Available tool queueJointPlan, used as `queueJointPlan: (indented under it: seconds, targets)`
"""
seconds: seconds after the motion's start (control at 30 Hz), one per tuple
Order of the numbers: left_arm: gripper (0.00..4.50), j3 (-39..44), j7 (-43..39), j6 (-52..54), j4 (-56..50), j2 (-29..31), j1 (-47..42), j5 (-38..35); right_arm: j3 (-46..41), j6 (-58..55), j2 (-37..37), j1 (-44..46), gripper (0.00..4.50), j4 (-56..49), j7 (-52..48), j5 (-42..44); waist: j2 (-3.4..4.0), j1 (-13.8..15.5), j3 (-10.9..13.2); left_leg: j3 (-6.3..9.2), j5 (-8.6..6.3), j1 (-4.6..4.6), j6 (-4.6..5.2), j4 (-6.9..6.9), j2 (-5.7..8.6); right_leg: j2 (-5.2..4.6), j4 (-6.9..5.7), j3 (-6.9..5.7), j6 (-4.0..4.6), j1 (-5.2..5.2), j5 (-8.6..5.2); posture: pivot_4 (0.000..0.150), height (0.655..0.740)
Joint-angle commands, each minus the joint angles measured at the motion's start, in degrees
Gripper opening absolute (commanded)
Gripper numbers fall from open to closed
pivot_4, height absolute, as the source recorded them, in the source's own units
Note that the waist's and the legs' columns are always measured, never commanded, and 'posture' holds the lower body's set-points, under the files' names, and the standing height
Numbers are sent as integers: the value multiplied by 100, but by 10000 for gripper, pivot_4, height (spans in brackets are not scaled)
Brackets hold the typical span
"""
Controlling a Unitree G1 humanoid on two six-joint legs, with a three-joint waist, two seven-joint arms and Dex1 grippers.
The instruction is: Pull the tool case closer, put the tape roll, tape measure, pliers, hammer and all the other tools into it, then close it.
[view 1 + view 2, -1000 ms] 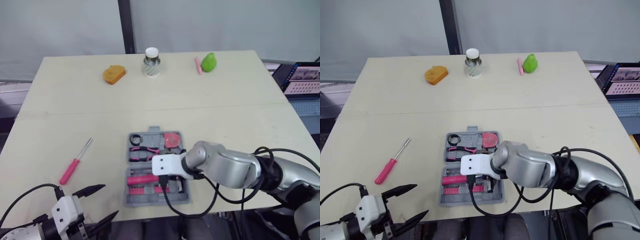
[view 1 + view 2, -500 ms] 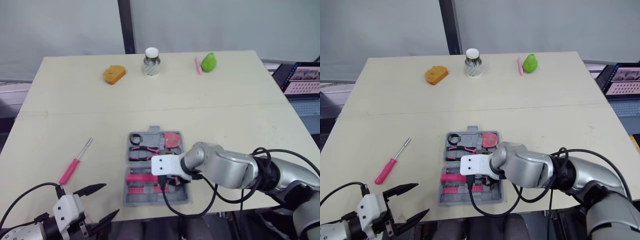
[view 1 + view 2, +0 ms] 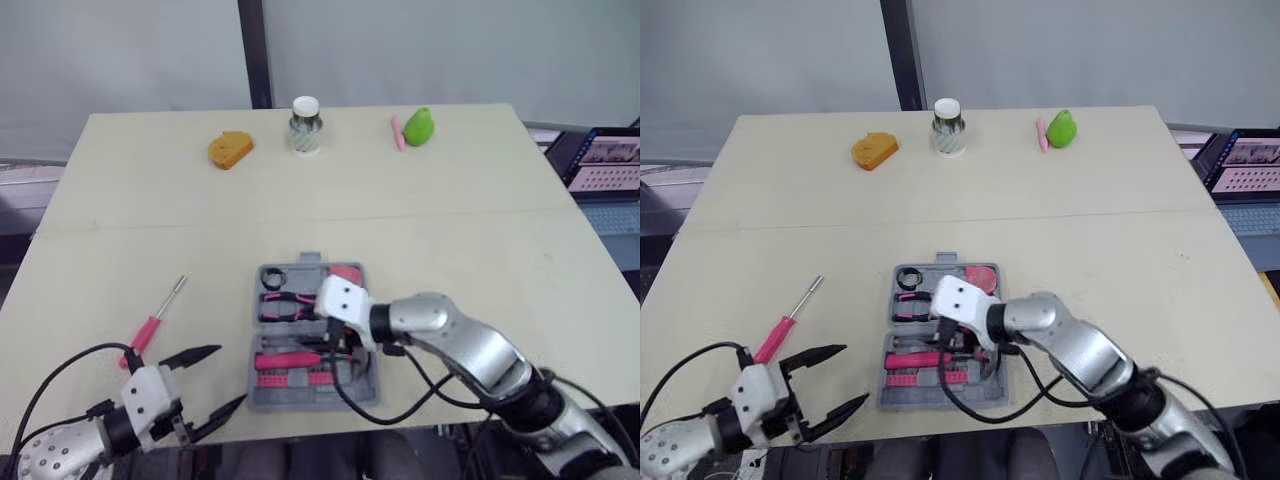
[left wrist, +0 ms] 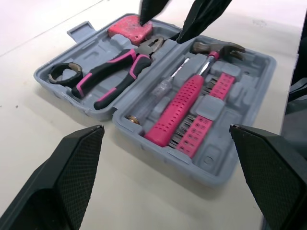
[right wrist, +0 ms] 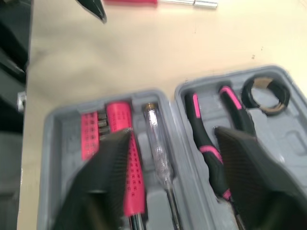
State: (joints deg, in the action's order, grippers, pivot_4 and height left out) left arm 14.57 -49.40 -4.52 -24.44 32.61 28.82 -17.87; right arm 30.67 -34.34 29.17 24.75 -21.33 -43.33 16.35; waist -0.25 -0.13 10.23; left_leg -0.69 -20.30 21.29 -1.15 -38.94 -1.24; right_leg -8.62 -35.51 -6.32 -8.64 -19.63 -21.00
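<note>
Open tool case lies near the bench's front edge, holding pliers and hammer; right tool hangs released above it, left tool released beside it, pink screwdriver left of the case

**Q:** Is any lettering legible on the tool case or its contents?
**A:** None; no brand, number or label can be read.
**Q:** And the jar at the far edge of the table, or the laptop screen beyond the right edge?
**A:** Both are illegible.
</note>
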Motion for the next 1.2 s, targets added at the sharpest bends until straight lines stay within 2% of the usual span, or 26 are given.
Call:
queueJointPlan:
  seconds: [0.03,0.07,0.1,0.6,1.2]
  targets:
    - [45000,-73,79,-102,59,14,-219,57,83,804,-136,-156,6037,596,-453,-152,-1,-11,0,-1,0,0,0,0,-2,1,0,0,0,0,0,1500,7400]
    - [45000,-87,85,-109,92,15,-274,69,119,877,-176,-163,621,751,-546,-193,0,-17,0,-1,0,-1,0,0,-3,1,-2,0,0,-1,0,1500,7400]
    - [45000,-102,98,-113,103,12,-313,80,134,891,-216,-159,183,860,-605,-216,0,-19,0,-4,0,-1,0,0,-3,1,-1,0,0,-2,0,1500,7400]
    - [45000,-135,148,-255,209,36,-346,144,360,948,-453,-47,183,1382,-1061,-837,-1,-1,0,3,-2,-3,-4,-5,-7,4,-1,-2,0,4,0,1500,7400]
    - [45000,-180,145,-262,243,44,-401,186,840,1789,-157,-204,183,1750,-1248,-1985,-4,7,-9,4,-3,-13,-4,-4,-7,3,-1,-2,0,11,0,1500,7400]
